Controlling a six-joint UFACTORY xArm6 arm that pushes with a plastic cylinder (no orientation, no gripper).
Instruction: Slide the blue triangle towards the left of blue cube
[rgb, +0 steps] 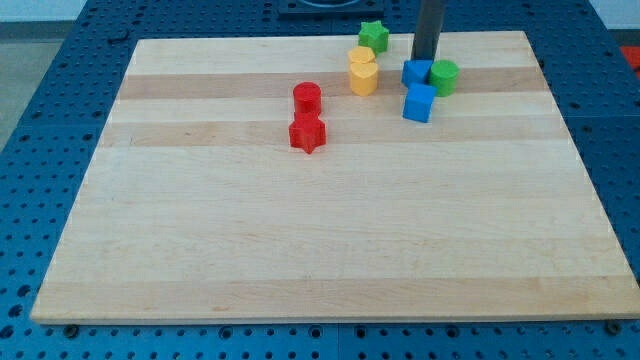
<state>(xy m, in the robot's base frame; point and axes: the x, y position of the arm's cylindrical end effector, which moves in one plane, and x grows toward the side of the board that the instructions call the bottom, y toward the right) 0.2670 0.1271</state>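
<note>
Two blue blocks sit at the view's upper right. The lower one (420, 103) looks like a cube. The upper one (415, 72) is in front of my rod and its shape is hard to make out; it may be the triangle. It sits just above the cube, nearly touching it, and touches a green cylinder (445, 76) on its right. My tip (428, 60) comes down at the top edge of the upper blue block, touching it or nearly so.
Two yellow blocks (363, 71) are close together left of the blue blocks. A green star (373, 36) lies near the board's top edge. A red cylinder (307, 98) and a red star (308, 133) sit further left. The board's top edge (480, 33) is close.
</note>
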